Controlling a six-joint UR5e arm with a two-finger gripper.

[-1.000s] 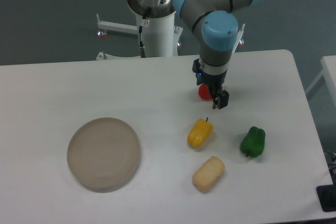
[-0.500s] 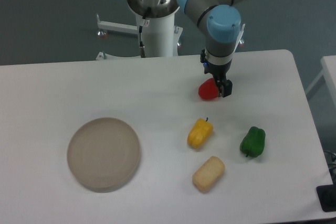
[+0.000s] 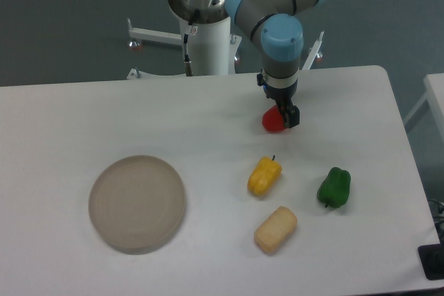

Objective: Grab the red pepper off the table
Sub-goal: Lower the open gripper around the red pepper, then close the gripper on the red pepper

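white table (image 3: pixel 104 116), round plate (image 3: pixel 137 203), three peppers (red (image 3: pixel 271 121); yellow (image 3: pixel 264 176); green (image 3: pixel 334 187)), bread (image 3: pixel 275 229)

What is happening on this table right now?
A single robot arm has its gripper down at the small glossy red pepper near the far side of the white table. Whether it has clamped is unclear. A yellow pepper, green pepper, beige bread-like block and round tan plate lie untouched.

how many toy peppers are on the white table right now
3. The small glossy red pepper lies at the gripper, partly hidden by its fingers. The yellow pepper lies mid-table, beside the tan block. The green pepper lies farther right.
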